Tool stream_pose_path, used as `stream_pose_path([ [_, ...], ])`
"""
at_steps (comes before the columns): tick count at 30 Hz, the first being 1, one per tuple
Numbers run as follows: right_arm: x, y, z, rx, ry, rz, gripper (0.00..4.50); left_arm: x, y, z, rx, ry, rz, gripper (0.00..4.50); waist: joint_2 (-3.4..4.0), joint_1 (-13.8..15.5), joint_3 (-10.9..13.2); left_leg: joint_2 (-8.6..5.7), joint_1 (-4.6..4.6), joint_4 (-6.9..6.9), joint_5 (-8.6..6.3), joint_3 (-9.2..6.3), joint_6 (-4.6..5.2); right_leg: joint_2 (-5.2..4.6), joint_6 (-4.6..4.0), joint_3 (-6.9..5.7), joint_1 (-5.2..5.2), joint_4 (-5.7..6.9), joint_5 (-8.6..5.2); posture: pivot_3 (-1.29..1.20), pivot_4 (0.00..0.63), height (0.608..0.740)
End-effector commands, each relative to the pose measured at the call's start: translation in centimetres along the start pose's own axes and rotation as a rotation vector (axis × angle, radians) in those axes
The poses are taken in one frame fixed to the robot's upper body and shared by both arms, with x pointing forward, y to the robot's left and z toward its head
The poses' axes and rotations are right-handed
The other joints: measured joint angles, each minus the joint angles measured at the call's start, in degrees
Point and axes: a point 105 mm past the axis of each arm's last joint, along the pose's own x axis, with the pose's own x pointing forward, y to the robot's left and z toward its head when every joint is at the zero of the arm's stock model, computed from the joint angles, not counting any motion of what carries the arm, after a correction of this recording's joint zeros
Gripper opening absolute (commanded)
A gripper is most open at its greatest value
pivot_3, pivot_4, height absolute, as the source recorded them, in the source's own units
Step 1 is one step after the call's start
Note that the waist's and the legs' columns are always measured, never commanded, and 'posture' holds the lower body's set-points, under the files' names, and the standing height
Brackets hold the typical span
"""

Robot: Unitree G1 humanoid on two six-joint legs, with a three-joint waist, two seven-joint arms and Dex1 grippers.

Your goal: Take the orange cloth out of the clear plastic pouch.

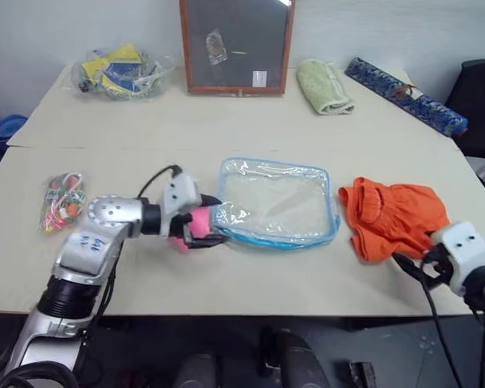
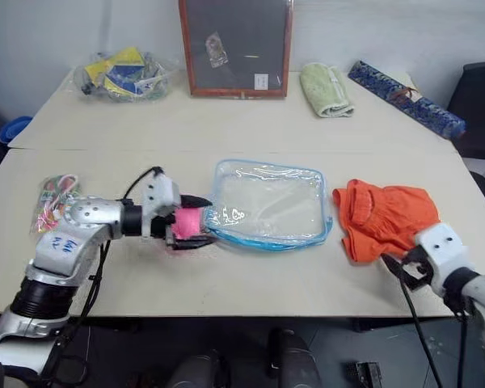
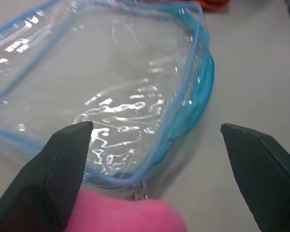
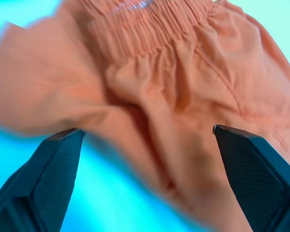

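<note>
two pale tables [image 1: 226, 121] pushed end to end stand against a white wall, seen from the head camera. on the near one, the clear plastic pouch [image 1: 276, 202] with blue trim lies flat, and the orange cloth [image 1: 392, 218] lies crumpled outside it, just beside the pouch's right edge. the left gripper [image 1: 212, 220] has its fingers spread wide, one on each side of a pink plush ball [image 1: 196, 226] that hangs at the pouch's left end. the right gripper [image 1: 412, 269] sits just short of the cloth's near edge, fingers pointing toward it. behind the left gripper, past the arm, lies a small packet of colourful bits [image 1: 62, 200]. on the far table are a framed dark board [image 1: 236, 44], a pale green towel [image 1: 324, 86], a clear bag of yellow and blue items [image 1: 120, 71] and a long blue patterned roll [image 1: 404, 94].

from the left wrist, the two black fingers [image 3: 48, 183] stand far apart, gripping nothing. the pouch's blue-edged corner reaches out ahead between them, and the pink ball lies low between the fingers, close to the camera.

from the right wrist, the fingers [image 4: 38, 183] are likewise spread wide and hold nothing. the orange cloth spans the space ahead of and between the tips, its gathered hem farther out; i cannot tell whether the tips touch it.
</note>
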Motion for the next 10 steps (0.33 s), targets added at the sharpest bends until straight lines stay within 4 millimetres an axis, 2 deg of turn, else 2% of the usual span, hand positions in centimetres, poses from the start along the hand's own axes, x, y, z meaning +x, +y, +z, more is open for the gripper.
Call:
stream_pose_path([
  [1,-4.0,-0.8,2.1,0.088,-0.043,0.051,4.47,-4.5,0.8,1.5,-0.004,-0.051,0.003,4.5,0.0,-0.1,0.0,0.01,0.0,-0.03,0.0,0.0,0.0,0.01,-0.01,0.0,0.0,0.0,0.0,0.0,0.15,0.74],
  [5,-8.0,-1.4,1.3,0.231,-0.019,0.069,4.47,-9.1,0.8,0.1,-0.014,0.049,-0.015,4.5,0.0,-0.2,0.0,-0.01,0.11,-0.31,-0.01,0.07,0.02,0.04,-0.02,0.06,0.07,-0.12,-0.02,0.0,0.15,0.74],
  [8,-9.3,-2.3,0.8,0.293,-0.021,0.017,4.47,-11.1,1.4,0.0,-0.016,0.07,0.006,4.5,0.0,-0.1,0.0,-0.01,0.09,-0.35,-0.01,0.08,0.02,0.06,-0.03,0.05,0.04,-0.15,-0.04,0.0,0.15,0.74],
  [10,-9.5,-2.4,0.7,0.302,-0.016,0.013,4.47,-11.5,2.2,0.1,0.005,0.068,0.04,4.5,0.0,-0.1,0.0,-0.04,0.09,-0.35,-0.03,0.1,0.05,0.03,-0.02,0.08,0.05,-0.17,-0.03,0.0,0.15,0.74],
])
